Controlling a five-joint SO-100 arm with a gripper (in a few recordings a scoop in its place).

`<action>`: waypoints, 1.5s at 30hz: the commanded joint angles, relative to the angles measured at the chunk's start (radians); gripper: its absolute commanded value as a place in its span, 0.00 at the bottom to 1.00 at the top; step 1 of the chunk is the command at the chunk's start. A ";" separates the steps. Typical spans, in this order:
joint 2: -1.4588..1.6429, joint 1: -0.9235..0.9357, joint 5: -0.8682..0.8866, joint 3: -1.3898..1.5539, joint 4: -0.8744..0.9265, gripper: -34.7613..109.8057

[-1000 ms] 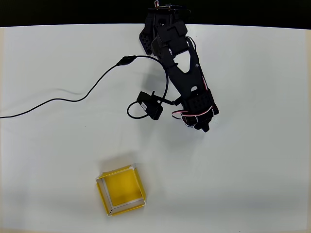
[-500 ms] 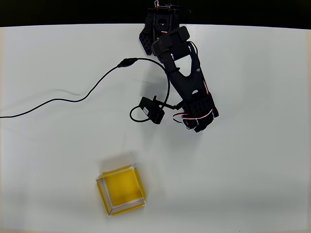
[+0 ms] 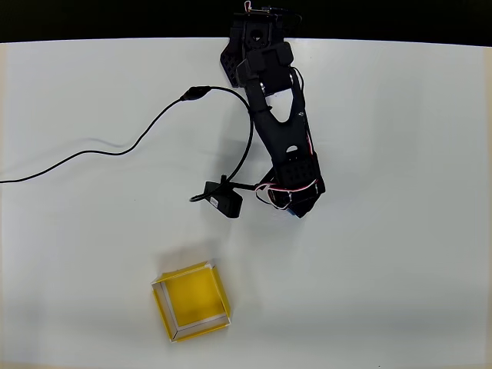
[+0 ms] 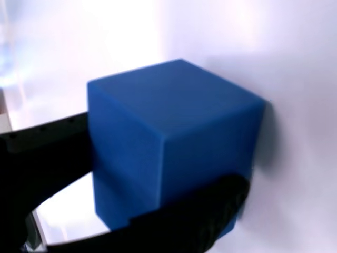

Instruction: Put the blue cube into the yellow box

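Your pincer [image 4: 158, 211], pinching the blue cube [image 4: 168, 142], has swung toward 7 o'clock; bare surface [image 3: 254, 246] separates it from the yellow box [image 3: 163, 307].

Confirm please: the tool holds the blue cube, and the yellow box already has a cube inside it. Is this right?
One part is wrong. The overhead view shows the yellow box with nothing inside it. The tool does hold the blue cube, as the wrist view shows.

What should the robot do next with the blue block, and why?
Probably carry it toward the lower left of the overhead view. In the wrist view the blue cube sits between the black fingers of the hand, seemingly gripped. The yellow box lies apart from the arm, down and left on the white table, with nothing inside it.
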 commanded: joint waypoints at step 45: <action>-0.345 0.572 -0.726 -0.841 -0.552 0.34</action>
